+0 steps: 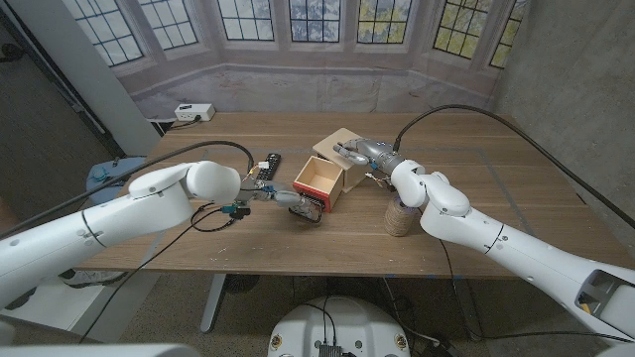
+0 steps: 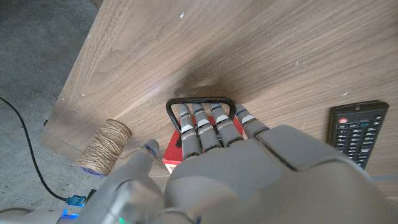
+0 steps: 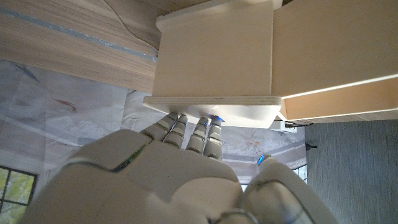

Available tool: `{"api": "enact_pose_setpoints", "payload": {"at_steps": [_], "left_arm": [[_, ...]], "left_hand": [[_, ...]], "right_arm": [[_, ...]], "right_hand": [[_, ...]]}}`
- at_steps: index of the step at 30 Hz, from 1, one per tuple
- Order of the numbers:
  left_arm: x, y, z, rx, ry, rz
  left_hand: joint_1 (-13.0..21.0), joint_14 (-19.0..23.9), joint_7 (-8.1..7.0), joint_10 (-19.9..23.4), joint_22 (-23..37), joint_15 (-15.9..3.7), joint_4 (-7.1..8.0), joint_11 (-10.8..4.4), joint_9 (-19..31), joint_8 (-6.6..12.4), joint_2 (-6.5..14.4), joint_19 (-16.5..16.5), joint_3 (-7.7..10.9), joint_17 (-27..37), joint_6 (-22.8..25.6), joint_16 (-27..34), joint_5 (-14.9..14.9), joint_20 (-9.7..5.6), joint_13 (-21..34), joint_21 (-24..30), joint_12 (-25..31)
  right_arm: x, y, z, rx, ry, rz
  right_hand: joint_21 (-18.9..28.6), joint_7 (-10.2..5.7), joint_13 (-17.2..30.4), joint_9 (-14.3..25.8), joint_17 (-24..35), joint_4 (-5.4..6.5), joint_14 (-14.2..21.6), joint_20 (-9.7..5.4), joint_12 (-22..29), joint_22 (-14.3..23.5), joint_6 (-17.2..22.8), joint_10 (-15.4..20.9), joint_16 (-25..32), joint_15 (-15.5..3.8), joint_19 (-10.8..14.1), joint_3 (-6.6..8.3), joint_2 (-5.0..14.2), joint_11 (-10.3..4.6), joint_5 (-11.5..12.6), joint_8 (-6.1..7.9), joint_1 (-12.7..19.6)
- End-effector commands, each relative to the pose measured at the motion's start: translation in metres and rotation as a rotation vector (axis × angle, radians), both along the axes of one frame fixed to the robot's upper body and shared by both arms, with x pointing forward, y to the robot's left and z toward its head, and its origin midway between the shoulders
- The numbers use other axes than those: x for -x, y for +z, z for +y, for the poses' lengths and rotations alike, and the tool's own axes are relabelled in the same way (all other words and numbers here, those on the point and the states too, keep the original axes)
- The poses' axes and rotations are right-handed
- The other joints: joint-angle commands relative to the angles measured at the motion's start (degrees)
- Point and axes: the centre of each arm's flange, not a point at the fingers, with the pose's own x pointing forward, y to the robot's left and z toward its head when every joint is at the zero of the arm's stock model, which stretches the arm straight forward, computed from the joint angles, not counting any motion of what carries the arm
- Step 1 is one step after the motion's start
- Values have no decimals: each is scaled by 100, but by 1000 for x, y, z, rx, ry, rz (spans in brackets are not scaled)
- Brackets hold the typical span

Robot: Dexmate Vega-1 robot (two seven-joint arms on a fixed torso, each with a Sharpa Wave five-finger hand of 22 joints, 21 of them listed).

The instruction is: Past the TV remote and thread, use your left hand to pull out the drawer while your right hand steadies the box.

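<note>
While our left hand (image 1: pixel 283 195) hooks the black handle (image 2: pixel 200 102) of the half-open drawer (image 1: pixel 319 181) mid-tabletop (image 1: pixel 476 228), fingers curled through, the box (image 1: pixel 345 149) could slide if our right hand (image 1: pixel 372 154), pressed on its top, slips. Our left wrist view adds remote (image 2: pixel 360 130) and thread (image 2: pixel 107 146).

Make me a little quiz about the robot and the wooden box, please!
1. True or false: the drawer is pulled out of the box.
2. Which hand has its fingers hooked through the black handle? A) left hand B) right hand
3. What brown roll stands by the right arm on the table?

Key: 1. True. 2. A. 3. The thread.
</note>
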Motion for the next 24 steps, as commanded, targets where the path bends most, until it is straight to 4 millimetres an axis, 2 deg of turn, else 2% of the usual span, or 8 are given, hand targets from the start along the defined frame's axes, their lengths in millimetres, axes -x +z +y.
{"api": "enact_pose_setpoints", "payload": {"at_steps": [1, 24], "left_arm": [[6, 1, 2, 9, 1, -1], [18, 7, 16, 46, 28, -11]], "left_hand": [[-48, 11, 5, -18, 3, 8, 27, 0, 19, 6, 21, 41, 40, -2, -12, 24, 27, 9, 15, -2, 28], [-44, 1, 14, -21, 3, 11, 25, 1, 20, 6, 26, 38, 46, -3, -11, 20, 27, 13, 15, -6, 28]], "right_arm": [[2, -1, -1, -2, -11, 4], [-4, 10, 1, 21, -27, 11]], "right_hand": [[27, 28, 12, -4, 2, 3, 19, 71, 42, 27, 14, 14, -8, 37, 79, 51, 378, 39, 33, -8, -48], [21, 26, 13, -4, 2, -2, 7, 78, 40, 26, 17, -10, -17, 70, 72, 59, 376, 58, 49, -8, -42]]}}
